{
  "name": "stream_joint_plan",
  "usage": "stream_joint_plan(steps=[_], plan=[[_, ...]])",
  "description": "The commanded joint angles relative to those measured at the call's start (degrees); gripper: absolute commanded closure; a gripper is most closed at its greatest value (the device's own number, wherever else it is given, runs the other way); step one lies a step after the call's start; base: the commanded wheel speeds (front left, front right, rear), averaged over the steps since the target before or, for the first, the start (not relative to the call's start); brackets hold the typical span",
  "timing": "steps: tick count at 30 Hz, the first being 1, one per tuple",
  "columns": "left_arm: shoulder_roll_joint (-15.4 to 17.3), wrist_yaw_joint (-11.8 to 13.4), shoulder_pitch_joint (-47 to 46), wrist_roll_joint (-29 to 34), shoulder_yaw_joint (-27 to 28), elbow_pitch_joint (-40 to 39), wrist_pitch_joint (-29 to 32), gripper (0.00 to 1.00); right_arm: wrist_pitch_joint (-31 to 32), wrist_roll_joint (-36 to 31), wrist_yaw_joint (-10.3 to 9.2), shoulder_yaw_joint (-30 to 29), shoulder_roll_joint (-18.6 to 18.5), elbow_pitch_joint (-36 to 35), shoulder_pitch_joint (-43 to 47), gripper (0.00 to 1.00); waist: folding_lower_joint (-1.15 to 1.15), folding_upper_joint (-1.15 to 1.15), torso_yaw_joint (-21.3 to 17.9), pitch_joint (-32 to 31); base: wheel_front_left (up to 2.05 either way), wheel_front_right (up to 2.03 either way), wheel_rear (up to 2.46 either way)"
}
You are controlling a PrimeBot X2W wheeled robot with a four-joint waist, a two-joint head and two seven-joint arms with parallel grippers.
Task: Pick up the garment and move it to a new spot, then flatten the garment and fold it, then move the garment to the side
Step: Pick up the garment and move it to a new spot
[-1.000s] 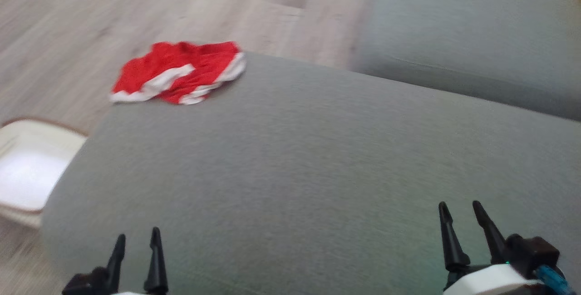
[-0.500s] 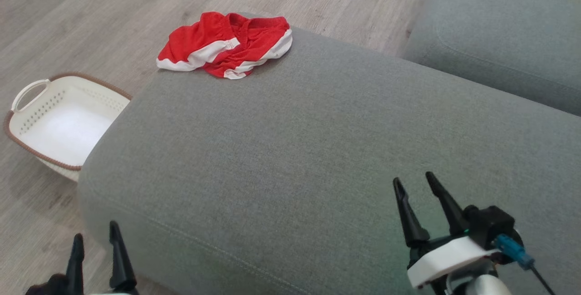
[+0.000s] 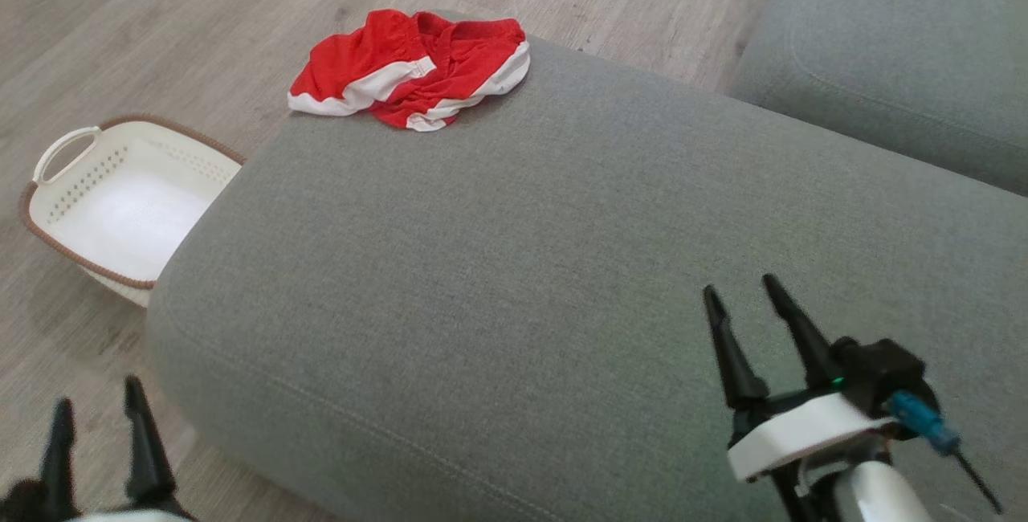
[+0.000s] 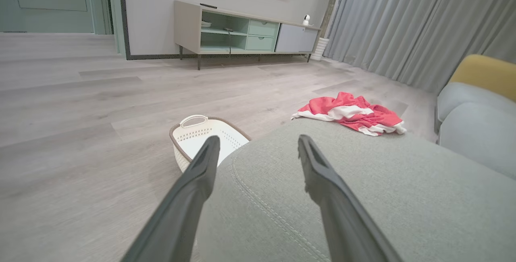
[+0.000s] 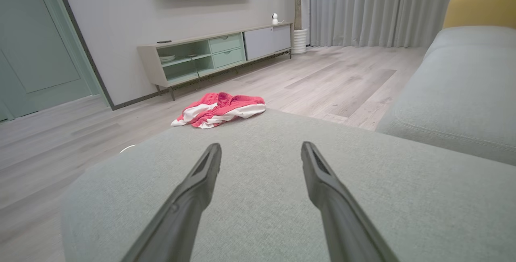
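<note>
the head camera has swung and steadied. the red-and-white garment (image 3: 409, 72) lies crumpled as before at the far left corner of the grey sofa cushion (image 3: 514, 265). the left gripper (image 3: 95, 393) and right gripper (image 3: 739, 285) are both spread and empty, well short of it, so the pickup looks not yet begun.

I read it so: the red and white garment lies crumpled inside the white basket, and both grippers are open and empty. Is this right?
Not quite. The garment lies crumpled on the far corner of the grey cushion, not inside the basket, as the head view shows. The left gripper and right gripper are open and empty.
</note>
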Motion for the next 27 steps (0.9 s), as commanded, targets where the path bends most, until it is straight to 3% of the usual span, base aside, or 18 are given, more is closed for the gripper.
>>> stream_joint_plan(steps=[1, 7, 14, 16, 21, 23, 27], plan=[[3.4, -0.3, -4.6, 1.0, 3.2, -2.5, 1.1, 0.00, 0.1, -0.9, 0.20, 0.0, -0.4, -2.9, -2.4, 0.00, 0.00, 0.00, 0.2, 0.3, 0.00, 0.00, 0.00], [12.4, -3.2, -17.1, 3.5, 3.0, -6.1, 9.0, 0.00, 2.4, -3.7, 0.20, -3.3, -0.4, -8.0, -2.9, 0.00, 0.00, 0.00, -1.0, 3.5, 0.00, 0.00, 0.00], [17.5, -7.5, -35.0, 2.6, 3.6, -3.7, 15.2, 0.00, 6.4, -7.8, 0.20, -3.6, -0.4, -13.8, -6.8, 0.00, 0.00, 0.00, -6.7, 9.9, 0.00, 0.00, 0.00], [18.5, -10.2, -44.4, 1.1, 2.8, 1.3, 19.0, 0.00, 8.2, -9.6, 0.20, -3.6, -0.4, -16.3, -8.7, 0.00, 0.00, 0.00, -9.8, 13.1, 0.00, 0.00, 0.00], [19.7, -13.6, -57.5, 1.4, -0.7, 14.1, 26.0, 0.00, 10.3, -11.6, 0.20, -3.7, -0.4, -19.9, -10.9, 0.00, 0.00, 0.00, -15.5, 17.7, 0.00, 0.00, 0.00], [20.9, -14.2, -61.0, 3.6, -2.7, 19.4, 28.3, 0.00, 10.8, -11.9, 0.20, -4.3, -0.4, -21.3, -11.2, 0.00, 0.00, 0.00, -17.7, 19.4, 0.00, 0.00, 0.00], [19.3, -13.7, -66.2, 3.8, -3.2, 27.8, 29.3, 0.00, 12.0, -12.9, 0.20, -5.8, -0.4, -24.1, -10.7, 0.00, 0.00, 0.00, -21.1, 23.2, 0.00, 0.00, 0.00]])
